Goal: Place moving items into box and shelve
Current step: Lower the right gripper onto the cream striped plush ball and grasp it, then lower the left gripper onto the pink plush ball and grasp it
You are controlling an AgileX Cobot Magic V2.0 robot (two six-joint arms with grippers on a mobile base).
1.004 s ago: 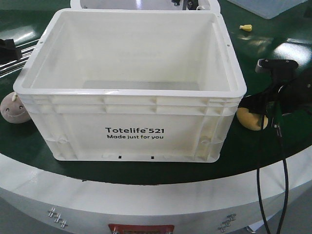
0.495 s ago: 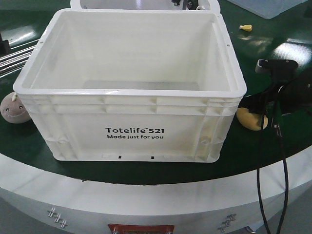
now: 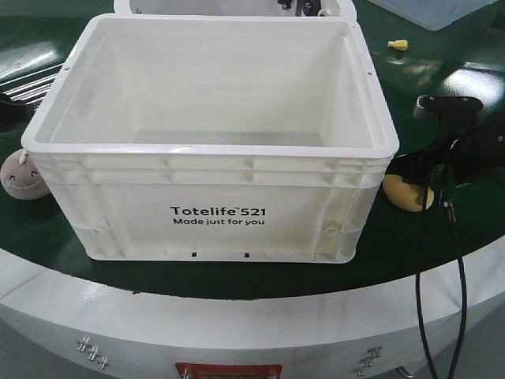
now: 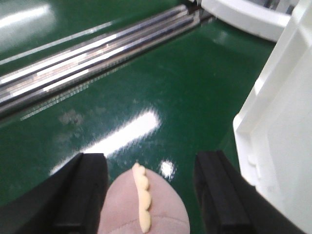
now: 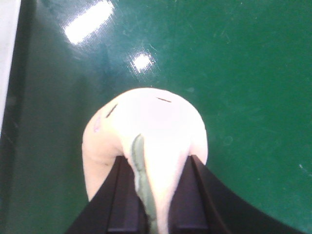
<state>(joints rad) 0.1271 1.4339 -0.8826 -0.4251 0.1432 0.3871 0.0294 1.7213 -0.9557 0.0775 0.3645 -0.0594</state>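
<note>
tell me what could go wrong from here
The right gripper pinches only a narrow fold of the yellow toy, so it may slip on the lift. The box wall stands high beside it; a low swing could catch the rim. The left gripper is open above the pink toy, near the box, and might clip it.

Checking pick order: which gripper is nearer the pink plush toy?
Left. The left gripper is above the pink plush toy, fingers open; the right gripper is across the white box, pinching the yellow plush.
</note>
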